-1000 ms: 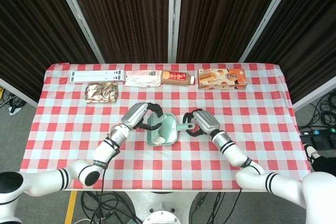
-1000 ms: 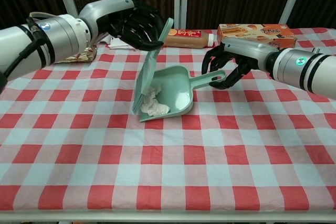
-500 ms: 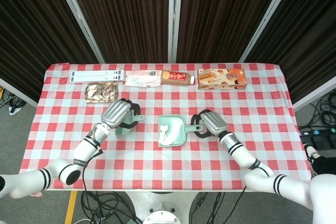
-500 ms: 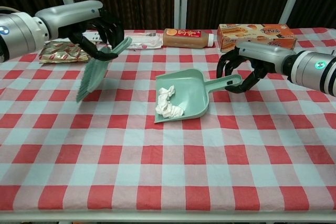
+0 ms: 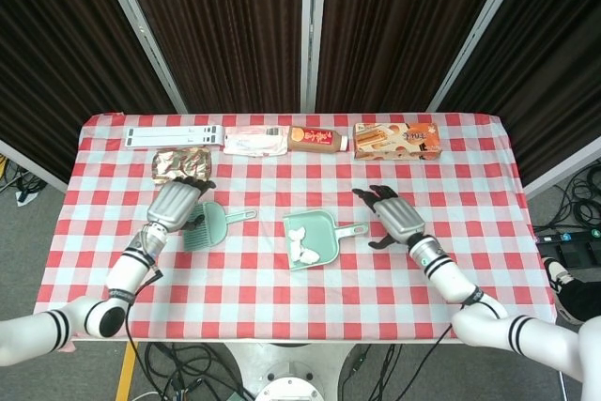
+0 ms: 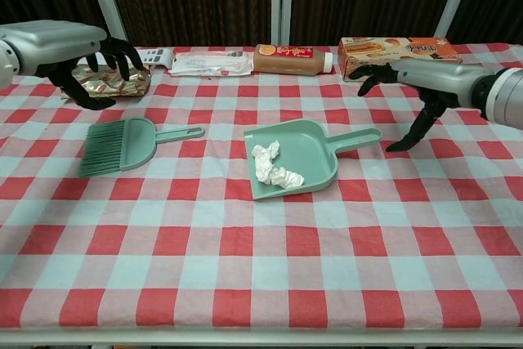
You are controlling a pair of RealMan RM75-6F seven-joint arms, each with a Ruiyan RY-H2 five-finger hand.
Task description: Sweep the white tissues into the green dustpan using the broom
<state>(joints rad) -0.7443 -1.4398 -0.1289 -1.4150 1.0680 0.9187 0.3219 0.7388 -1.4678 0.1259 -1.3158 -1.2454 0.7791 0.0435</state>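
Observation:
The green dustpan [image 5: 315, 239] [image 6: 306, 157] lies flat at the table's middle, handle pointing right. White tissues [image 5: 305, 247] [image 6: 274, 167] sit crumpled inside it. The green broom [image 5: 208, 224] [image 6: 122, 145] lies flat on the cloth to the left, bristles toward the left. My left hand [image 5: 178, 202] [image 6: 91, 61] hovers just behind the broom with its fingers curved and apart, holding nothing. My right hand [image 5: 392, 216] [image 6: 418, 87] is lifted to the right of the dustpan handle, fingers spread, clear of the handle.
Along the back edge stand a white strip [image 5: 174, 136], a plastic packet [image 5: 254, 141], a brown bottle [image 5: 317, 139] [image 6: 294, 60] and an orange box [image 5: 396, 139] [image 6: 400, 53]. A foil packet [image 5: 181, 166] [image 6: 110, 83] lies right behind my left hand.
My left hand carried the broom away left, laid it down and let go. My right hand released the dustpan handle and opened. The dustpan now lies flat with the tissues inside.

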